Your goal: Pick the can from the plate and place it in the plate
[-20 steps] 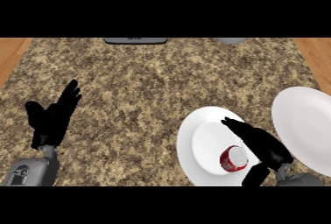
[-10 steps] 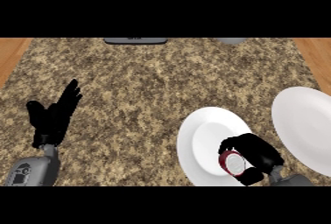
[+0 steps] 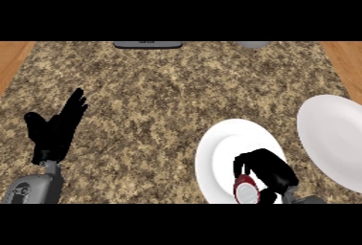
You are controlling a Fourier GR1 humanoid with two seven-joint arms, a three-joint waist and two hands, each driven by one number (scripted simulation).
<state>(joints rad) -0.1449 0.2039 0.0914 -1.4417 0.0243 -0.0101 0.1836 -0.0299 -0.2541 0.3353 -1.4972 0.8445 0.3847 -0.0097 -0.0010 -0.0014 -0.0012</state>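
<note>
Red and silver show at the lower rim of the near plate (image 3: pixel 216 160), where our right hand (image 3: pixel 268 174) curls round the can (image 3: pixel 245 190). We wrap fingers and thumb about the can's side because, we judge, it must be lifted whole and carried across; a hold from the side should keep it steady for the move. The can lies within the near plate, close to its lower edge, mostly in view between the fingers and thumb, and we cannot tell whether it has left the surface. The far plate (image 3: pixel 332 139), just to the right and partly cut by the view's edge, lies bare, so we take it as the target. Our left hand (image 3: pixel 56 129) rests with fingers straight at the view's left, holding nothing, well apart from the work. We count one can, two plates, two hands, all on the speckled counter (image 3: pixel 170 95).
</note>
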